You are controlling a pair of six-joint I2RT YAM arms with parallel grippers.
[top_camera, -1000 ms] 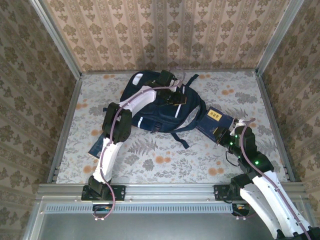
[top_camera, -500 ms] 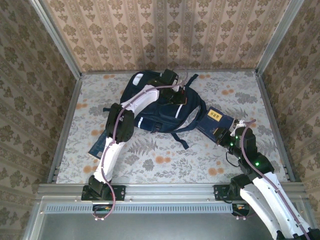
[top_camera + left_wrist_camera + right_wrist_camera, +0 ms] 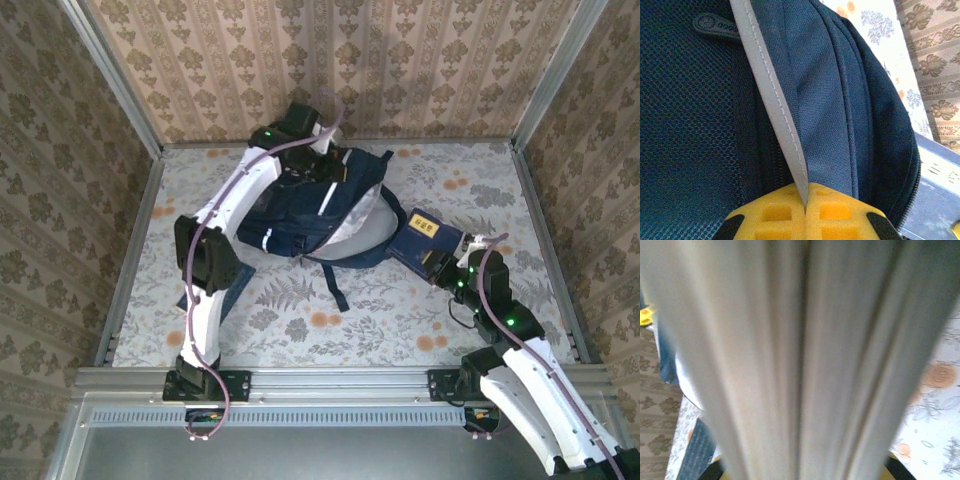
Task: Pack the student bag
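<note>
student bag [image 3: 300,215]: large dark navy fabric backpack on the far middle of the table, far end lifted toward the back wall, mouth gaping to the right.
stripe [image 3: 775,115]: thin grey-white stitched band running down the navy weave, with its lower end caught between the yellow pads.
lining [image 3: 365,228]: pale grey inner fabric exposed at the open mouth.
strap [image 3: 335,290]: dark webbing trailing from the bag toward the near edge, flat on the table.
left gripper [image 3: 318,168]: at the raised far end of the bag; in the wrist view [image 3: 805,200], yellow pads pressed together, pinching the stripe and the cloth under it.
book [image 3: 425,240]: flat blue volume just right of the bag's mouth, far end at the lining; touching or not, cannot tell.
label [image 3: 427,226]: small yellow rectangle on the book's cover.
right gripper [image 3: 445,272]: at the book's near end, clamped on it; in the wrist view, blurred pale page edges [image 3: 800,360] close before the lens.
table [image 3: 400,330]: flat surface with a pale leaf-and-flower print, metal rail along the near edge.
walls [image 3: 330,60]: beige damask wallpaper on three sides.
</note>
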